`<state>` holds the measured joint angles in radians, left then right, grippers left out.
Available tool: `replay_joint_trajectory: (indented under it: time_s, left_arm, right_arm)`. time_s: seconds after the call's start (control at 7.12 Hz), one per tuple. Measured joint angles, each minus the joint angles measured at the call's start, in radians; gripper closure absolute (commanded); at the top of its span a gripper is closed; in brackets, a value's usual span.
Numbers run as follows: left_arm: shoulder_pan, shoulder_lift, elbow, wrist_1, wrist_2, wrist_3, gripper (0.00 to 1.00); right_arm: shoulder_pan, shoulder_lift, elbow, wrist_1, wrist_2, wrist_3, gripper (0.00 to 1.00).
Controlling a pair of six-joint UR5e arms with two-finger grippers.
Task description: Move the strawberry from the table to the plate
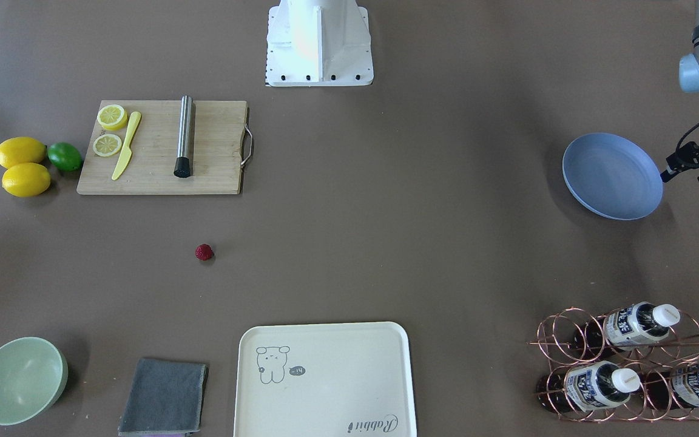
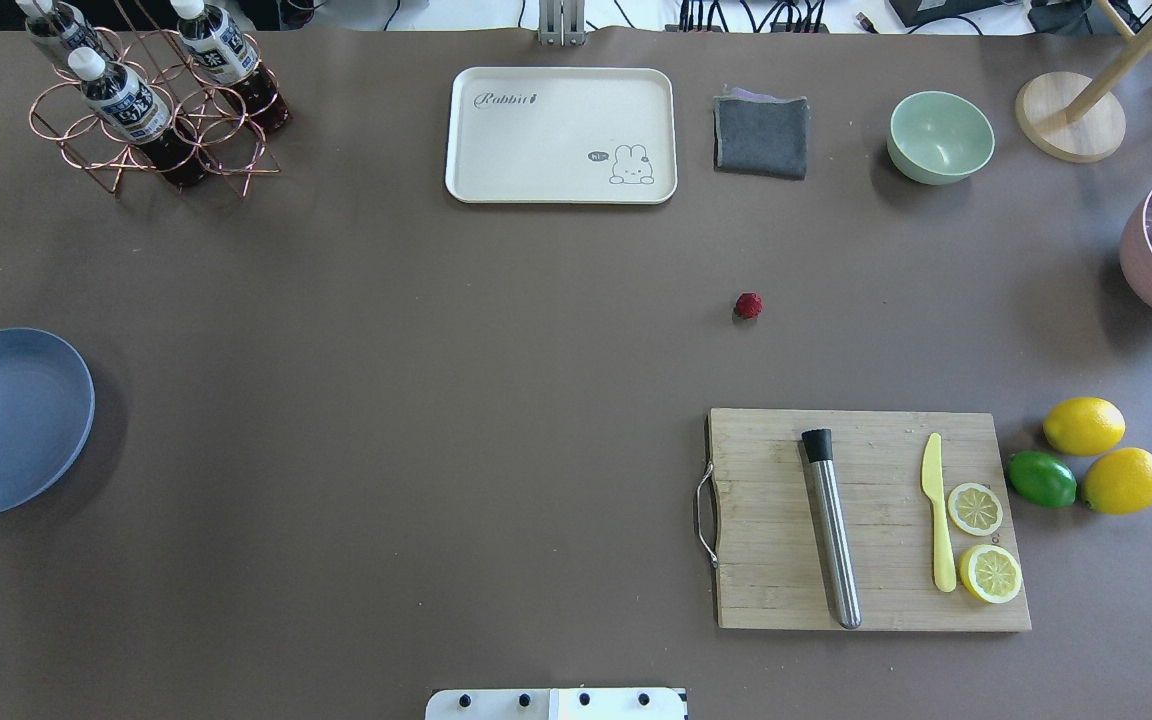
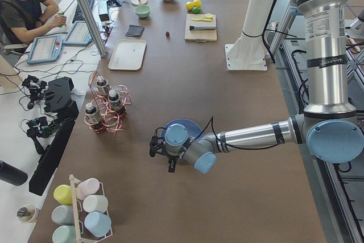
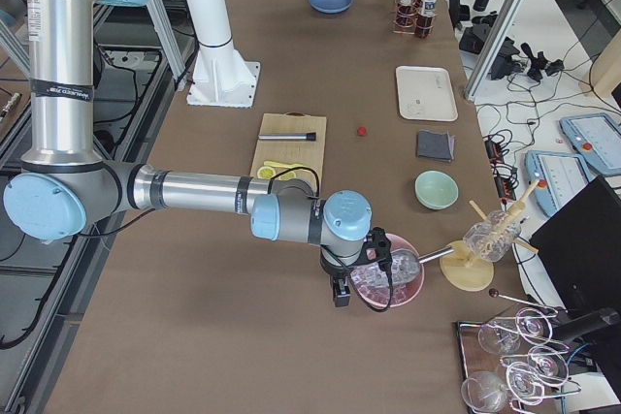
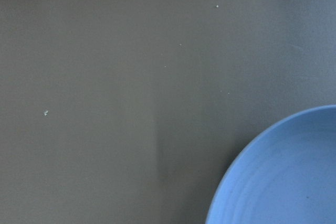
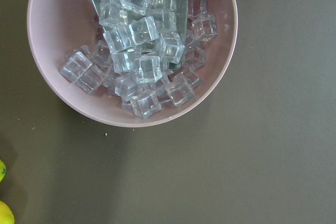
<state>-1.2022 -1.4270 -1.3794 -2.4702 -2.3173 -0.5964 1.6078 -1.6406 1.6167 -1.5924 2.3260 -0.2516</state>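
Observation:
The strawberry (image 2: pixel 748 305) (image 1: pixel 204 252), small and dark red, lies alone on the brown table (image 2: pixel 416 400), between the cutting board and the grey cloth. Far off at the table's left end sits the light-blue plate (image 2: pixel 6 420) (image 1: pixel 613 176), with nothing on it; its rim fills the left wrist view's lower right corner (image 5: pixel 283 177). My left gripper (image 3: pixel 162 153) hangs low beside the plate's outer edge. My right gripper (image 4: pixel 338 290) hovers over a pink bowl at the opposite end. Both are open; no fingers show in the wrist views.
A wooden cutting board (image 2: pixel 766 480) carries a steel muddler, a yellow knife and two lemon halves, with two lemons and a lime beside it. At the far edge are a cream tray (image 2: pixel 561 135), grey cloth (image 2: pixel 761 135), green bowl (image 2: pixel 940 136) and bottle rack (image 2: pixel 151 110). The pink bowl (image 6: pixel 52 82) holds ice. A person sits beyond the table.

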Motion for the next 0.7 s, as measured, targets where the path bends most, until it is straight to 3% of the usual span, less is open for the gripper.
replay_joint_trajectory:
  time_s: [0.28, 0.42, 0.56, 0.7]
  left_arm:
    - [0.045, -0.001, 0.026, -0.055, 0.017, -0.038, 0.17]
    - [0.061, -0.001, 0.029, -0.070, 0.019, -0.053, 0.44]
    - [0.074, -0.001, 0.031, -0.082, 0.020, -0.069, 0.85]
    - [0.081, 0.000, 0.031, -0.092, 0.021, -0.080, 1.00]
  right_arm:
    - [-0.002, 0.000, 0.000, 0.001, 0.000, 0.000, 0.00]
    - [-0.003, -0.001, 0.000, 0.001, -0.001, 0.000, 0.00]
    - [-0.003, -0.001, 0.000, 0.002, -0.001, 0.000, 0.00]
    - [-0.003, -0.001, 0.000, 0.002, -0.001, 0.000, 0.00]
